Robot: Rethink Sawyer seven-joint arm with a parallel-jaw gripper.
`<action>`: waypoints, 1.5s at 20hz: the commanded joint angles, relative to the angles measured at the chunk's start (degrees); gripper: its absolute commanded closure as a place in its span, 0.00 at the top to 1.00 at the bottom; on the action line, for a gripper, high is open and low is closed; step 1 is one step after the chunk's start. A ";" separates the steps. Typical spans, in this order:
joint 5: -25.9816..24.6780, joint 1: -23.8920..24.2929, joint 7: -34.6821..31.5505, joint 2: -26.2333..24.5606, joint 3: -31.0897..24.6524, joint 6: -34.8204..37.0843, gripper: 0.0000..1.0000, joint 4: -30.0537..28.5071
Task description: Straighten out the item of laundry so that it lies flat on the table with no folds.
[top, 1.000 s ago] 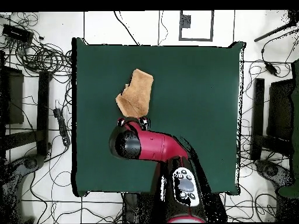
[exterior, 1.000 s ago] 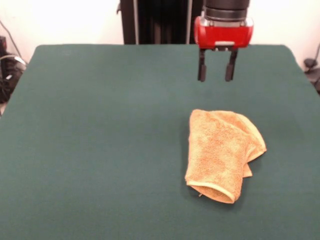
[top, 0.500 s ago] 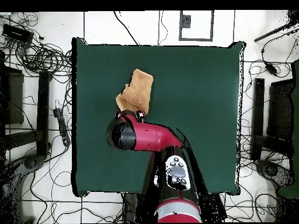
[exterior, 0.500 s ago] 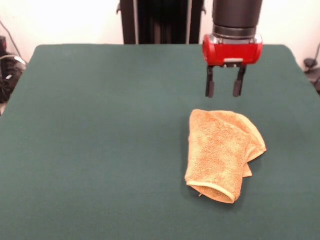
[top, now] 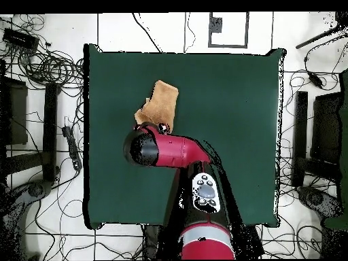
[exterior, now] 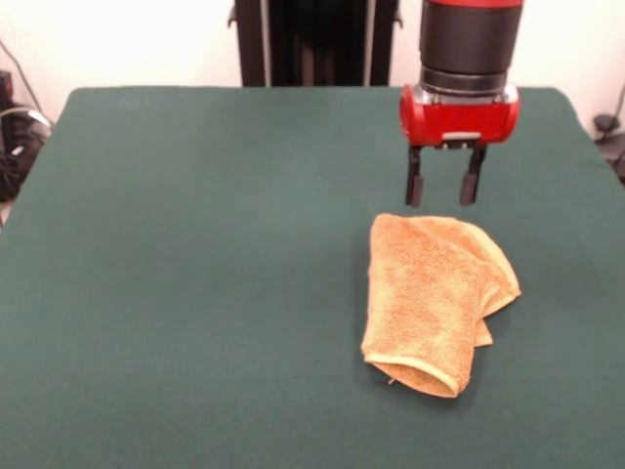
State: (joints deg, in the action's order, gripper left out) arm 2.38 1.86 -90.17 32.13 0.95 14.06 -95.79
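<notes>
From the front, the gripper (exterior: 444, 191) hangs just above the far edge of the towel (exterior: 433, 298), its two dark fingers (exterior: 416, 184) spread apart with clear air between them and nothing held. The red wrist housing sits right above those fingers, and a black-and-red arm segment rises out of the top of the picture. The tips hover over the table (exterior: 195, 274), not touching the cloth. The towel itself lies on the right half of the green surface, bunched and folded over on itself: a long doubled panel runs toward the near edge, a hemmed lip shows at its near end, and a rounded flap sticks out on its right side. It is anything but flat.

Switching to the overhead camera, the arm (top: 170, 151) reaches in from the bottom of the picture and bends left, its red-and-black head covering the lower end of the towel (top: 160, 103). Here the orange cloth shows as a narrow, slanted strip in the upper-left part of the table (top: 231, 109), with a small ragged flap on its left side. The gripper's fingers are hidden under the arm in this view.
</notes>
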 commanded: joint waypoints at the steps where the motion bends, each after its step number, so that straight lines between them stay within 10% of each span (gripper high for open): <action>1: 3.48 -2.10 -10.88 -1.95 -1.38 8.47 1.00 4.42; 30: 2.54 -3.20 -12.26 -8.82 -1.08 5.40 1.00 10.07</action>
State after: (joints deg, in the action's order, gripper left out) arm 2.92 1.71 -90.17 26.84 1.65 19.50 -86.73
